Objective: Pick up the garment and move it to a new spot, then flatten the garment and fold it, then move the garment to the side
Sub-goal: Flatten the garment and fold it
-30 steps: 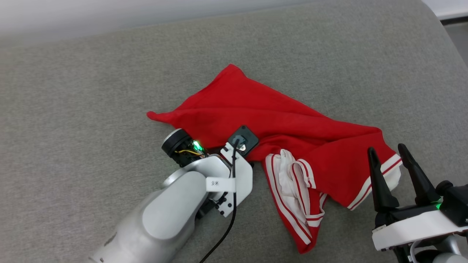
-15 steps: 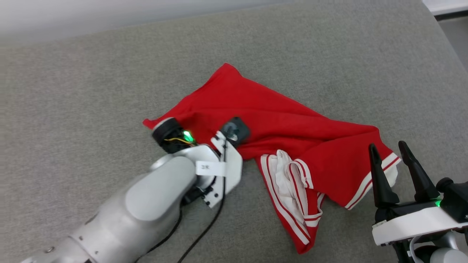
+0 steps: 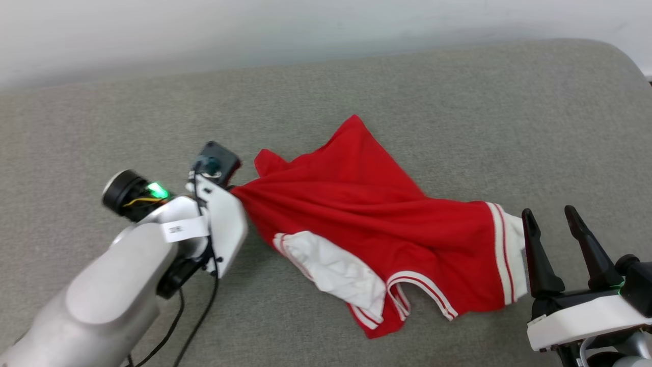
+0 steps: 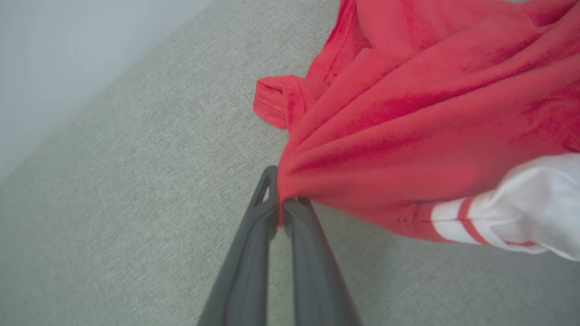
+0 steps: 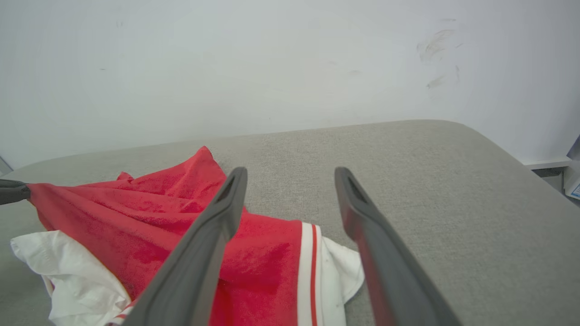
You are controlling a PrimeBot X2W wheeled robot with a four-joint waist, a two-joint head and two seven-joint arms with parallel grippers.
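My left pincer (image 4: pixel 281 201) is clenched: its two long dark fingers press together on a bunched fold of the red sports jersey with white sleeve panels and red-and-white striped trim (image 3: pixel 367 204). From this pinch point the thin cloth fans out in taut creases, away from the fingertips and toward my right side. A small hemmed red flap (image 4: pixel 272 102) lies just beyond the fingertips. A crumpled white sleeve panel (image 3: pixel 336 270) lies near the grip, on the side closer to me. The far end of the jersey, a white cuff with red stripes (image 3: pixel 509 255), lies just before my right pincer (image 3: pixel 547 214). That pincer is released, fingers wide apart, grasping nothing; whether its tips touch the cloth cannot be told. Most of the jersey rests between both pincers on the flat grey woven upholstered surface (image 3: pixel 458 102), but the end in my left pincer is lifted above it.

Handling, as judged:
- Light, soft and limp; it will sag and trail from any single grip
- The woven surface is likely to drag on it, so expect bunching
- Thin cloth may slip from narrow tips; the striped trim and hems look thicker and should give a firmer bite
- For flattening, take two hem corners well apart
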